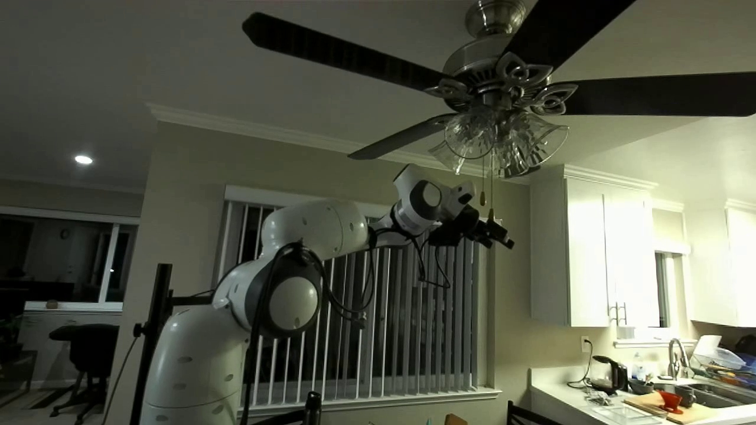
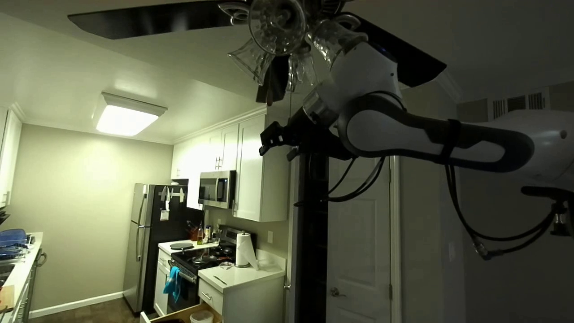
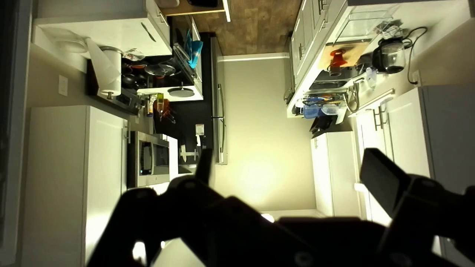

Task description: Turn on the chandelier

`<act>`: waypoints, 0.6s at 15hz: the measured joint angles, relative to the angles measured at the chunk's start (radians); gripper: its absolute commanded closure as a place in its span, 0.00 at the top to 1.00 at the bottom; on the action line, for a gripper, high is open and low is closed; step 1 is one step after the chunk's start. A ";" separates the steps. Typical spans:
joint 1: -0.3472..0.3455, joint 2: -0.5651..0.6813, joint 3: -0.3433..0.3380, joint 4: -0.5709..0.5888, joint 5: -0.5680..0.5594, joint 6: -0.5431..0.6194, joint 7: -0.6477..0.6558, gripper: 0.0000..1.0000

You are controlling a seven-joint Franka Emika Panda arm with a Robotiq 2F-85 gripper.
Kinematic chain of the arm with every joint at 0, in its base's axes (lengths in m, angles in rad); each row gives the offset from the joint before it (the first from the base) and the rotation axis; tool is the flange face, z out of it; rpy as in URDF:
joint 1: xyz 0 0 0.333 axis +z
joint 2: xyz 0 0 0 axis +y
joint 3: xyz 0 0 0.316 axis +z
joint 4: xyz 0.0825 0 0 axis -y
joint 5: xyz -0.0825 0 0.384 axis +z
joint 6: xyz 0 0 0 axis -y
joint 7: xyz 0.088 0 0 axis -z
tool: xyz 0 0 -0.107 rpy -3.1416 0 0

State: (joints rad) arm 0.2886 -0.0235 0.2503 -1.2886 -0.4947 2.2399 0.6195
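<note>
The chandelier (image 1: 528, 139) hangs from the ceiling with clear glass bell shades, dark fan blades and a silver body. It also shows at the top of an exterior view (image 2: 278, 27). Its shades look unlit. Two thin pull chains hang below it; one ends in a wooden pendant (image 1: 482, 198), which also shows in an exterior view (image 2: 269, 98). My gripper (image 1: 499, 235) is below the shades, close to the chain ends. It also shows in an exterior view (image 2: 277, 153). In the wrist view the gripper (image 3: 287, 163) is open and empty. The chandelier and chains are out of the wrist view.
Dark fan blades (image 1: 348, 50) spread around the fixture, and the arm's wrist is close under the shades. White cabinets (image 1: 608, 248) stand beyond the gripper. A window with vertical blinds (image 1: 407, 319) is behind the arm. A kitchen ceiling light (image 2: 128, 119) is lit.
</note>
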 measured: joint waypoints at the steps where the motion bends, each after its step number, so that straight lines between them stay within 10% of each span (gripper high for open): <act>1: 0.000 -0.005 -0.004 0.000 0.004 -0.001 0.000 1.00; 9: 0.005 -0.056 -0.004 0.021 0.016 -0.008 0.000 1.00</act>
State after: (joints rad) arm 0.2936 -0.0790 0.2460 -1.2672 -0.4791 2.2319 0.6195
